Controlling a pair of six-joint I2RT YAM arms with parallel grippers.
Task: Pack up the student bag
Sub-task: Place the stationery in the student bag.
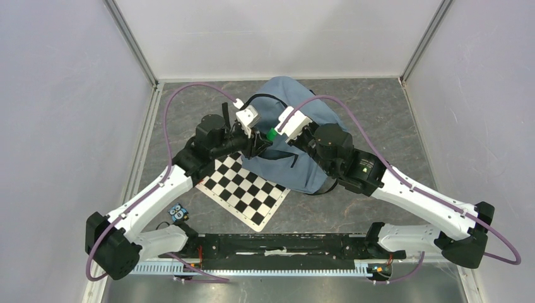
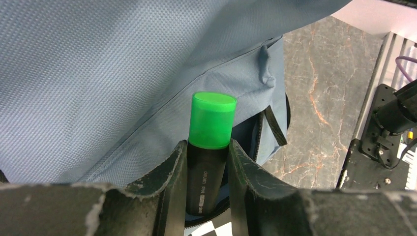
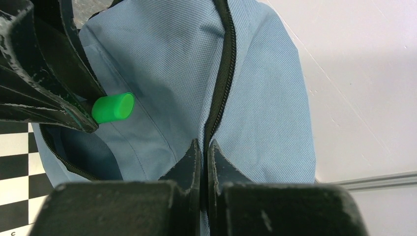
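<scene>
The student bag [image 1: 315,173], grey-blue with black zips, lies at the table's middle. My left gripper [image 2: 206,143] is shut on a highlighter [image 2: 212,120] with a black barrel and green cap, held cap forward over the bag. Its cap [image 3: 113,108] also shows in the right wrist view, just above a dark open pocket [image 3: 81,150]. My right gripper [image 3: 204,145] is shut on the bag's fabric at a black zip line [image 3: 225,69], which runs down between its fingers. In the top view both grippers meet over the bag, left [image 1: 258,142] and right [image 1: 291,140].
A black-and-white chequered mat [image 1: 243,189] lies under the bag's near left corner. A small coloured object [image 1: 178,213] sits by the left arm. A black rail [image 1: 284,243] spans the front edge. Grey walls close in the marbled table [image 1: 391,120].
</scene>
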